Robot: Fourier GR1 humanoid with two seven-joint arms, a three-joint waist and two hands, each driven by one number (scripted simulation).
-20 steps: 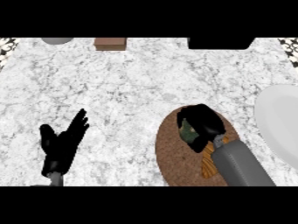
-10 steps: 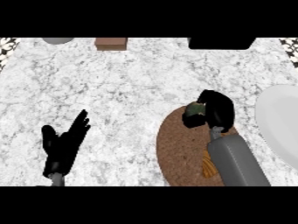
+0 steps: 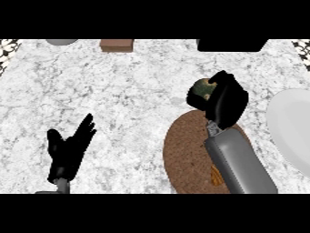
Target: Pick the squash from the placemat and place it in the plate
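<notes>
The desk [image 3: 130, 95] looks like grey-veined white marble, smooth. The placemat [image 3: 187, 154] is brown with a rough, woven look. The plate [image 3: 298, 127] is plain white and matt. The squash [image 3: 201, 88] has mottled dark green skin.

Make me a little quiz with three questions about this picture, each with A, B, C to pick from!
1. Where is the plate?
A. right of the placemat
B. left of the placemat
C. on the placemat

2. What colour is the placemat?
A. blue
B. brown
C. white

3. What is the right hand doing?
A. resting open
B. pushing the plate
C. holding the squash

Answers:
1 A: the white plate lies at the counter's right edge, beside the placemat.
2 B: the round placemat is brown.
3 C: its fingers curl round the green squash, beyond the placemat's far edge; the left hand is the one resting open.
</notes>
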